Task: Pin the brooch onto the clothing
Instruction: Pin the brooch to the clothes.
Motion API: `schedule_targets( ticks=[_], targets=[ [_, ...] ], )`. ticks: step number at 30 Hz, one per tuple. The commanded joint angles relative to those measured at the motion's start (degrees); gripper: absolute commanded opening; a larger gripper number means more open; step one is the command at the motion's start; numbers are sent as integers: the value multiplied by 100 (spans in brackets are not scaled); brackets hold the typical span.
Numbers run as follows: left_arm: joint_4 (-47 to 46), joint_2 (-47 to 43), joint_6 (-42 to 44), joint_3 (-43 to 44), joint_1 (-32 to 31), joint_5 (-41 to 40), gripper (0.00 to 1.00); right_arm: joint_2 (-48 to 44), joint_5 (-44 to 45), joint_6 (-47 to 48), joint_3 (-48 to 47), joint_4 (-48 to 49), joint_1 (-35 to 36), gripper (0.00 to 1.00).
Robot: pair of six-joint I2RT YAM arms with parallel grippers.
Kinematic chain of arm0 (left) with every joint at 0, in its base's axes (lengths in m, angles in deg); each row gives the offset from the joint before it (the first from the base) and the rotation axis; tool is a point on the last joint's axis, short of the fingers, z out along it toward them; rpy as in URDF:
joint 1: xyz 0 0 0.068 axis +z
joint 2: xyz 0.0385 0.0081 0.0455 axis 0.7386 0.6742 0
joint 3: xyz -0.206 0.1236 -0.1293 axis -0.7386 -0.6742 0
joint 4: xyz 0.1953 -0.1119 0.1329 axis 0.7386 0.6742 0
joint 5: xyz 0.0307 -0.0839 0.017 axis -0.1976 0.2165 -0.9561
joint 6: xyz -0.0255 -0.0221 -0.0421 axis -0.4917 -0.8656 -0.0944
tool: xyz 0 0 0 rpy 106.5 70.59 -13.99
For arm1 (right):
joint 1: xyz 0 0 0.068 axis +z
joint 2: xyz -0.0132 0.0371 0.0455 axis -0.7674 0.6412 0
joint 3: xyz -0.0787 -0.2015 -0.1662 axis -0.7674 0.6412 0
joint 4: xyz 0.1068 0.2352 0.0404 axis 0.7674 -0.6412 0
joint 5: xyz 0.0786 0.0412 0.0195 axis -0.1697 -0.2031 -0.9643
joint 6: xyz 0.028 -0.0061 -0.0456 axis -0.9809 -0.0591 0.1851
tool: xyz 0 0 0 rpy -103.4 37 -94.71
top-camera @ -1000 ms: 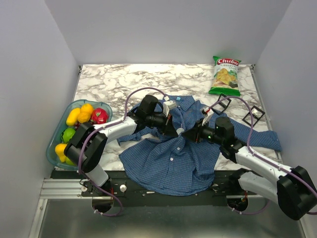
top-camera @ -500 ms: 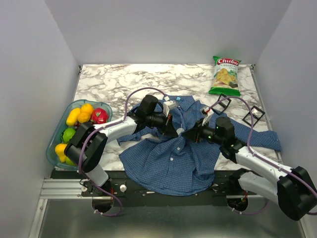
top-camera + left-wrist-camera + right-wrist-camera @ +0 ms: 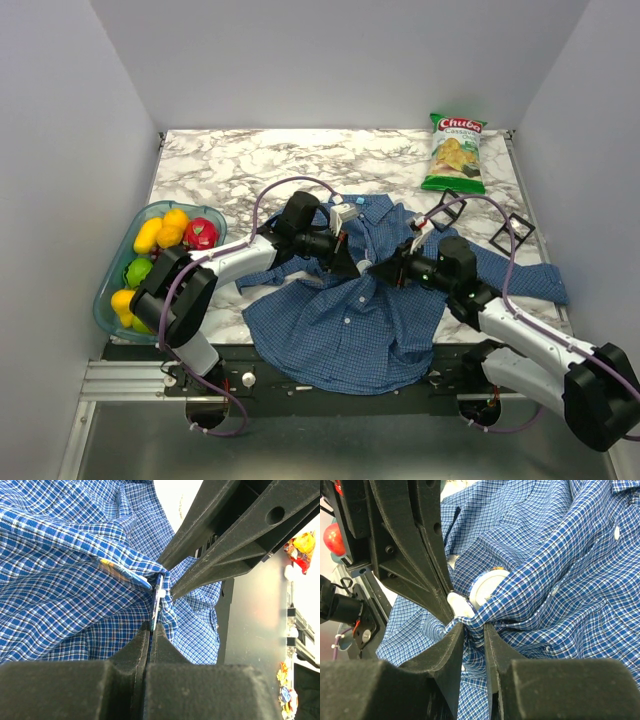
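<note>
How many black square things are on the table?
2. One black square lies behind the right arm, the other near the table's right edge. More could hide under the shirt.

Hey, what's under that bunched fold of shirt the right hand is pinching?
A round white disc, probably the brooch's back, pokes out from under the shirt fold pinched by the right hand. Fabric covers its far side, so any pin or clasp is hidden.
</note>
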Motion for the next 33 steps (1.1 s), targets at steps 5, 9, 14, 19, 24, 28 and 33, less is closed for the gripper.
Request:
schedule_targets(
  ticks=[5, 9, 14, 19, 24, 28, 33],
  targets=[
    [131, 44, 193, 117, -63, 49, 0, 188, -274, -136, -148, 544, 37, 29],
    [271, 44, 298, 161, -107, -48, 0, 381, -309, -154, -236, 562, 28, 27],
    [377, 9, 404, 196, -168, -127, 0, 584, -379, -233, -298, 658, 37, 26],
    [509, 0, 483, 249, -221, -259, 0, 698, -414, -286, -359, 658, 37, 25],
    [509, 17, 466, 276, -247, -356, 0, 795, -467, -347, -404, 728, 37, 24],
    [500, 52, 413, 302, -256, -400, 0, 892, -555, -435, -412, 816, 46, 24],
    [474, 35, 387, 302, -274, -408, 0, 953, -555, -470, -421, 860, 98, 24]
  ],
)
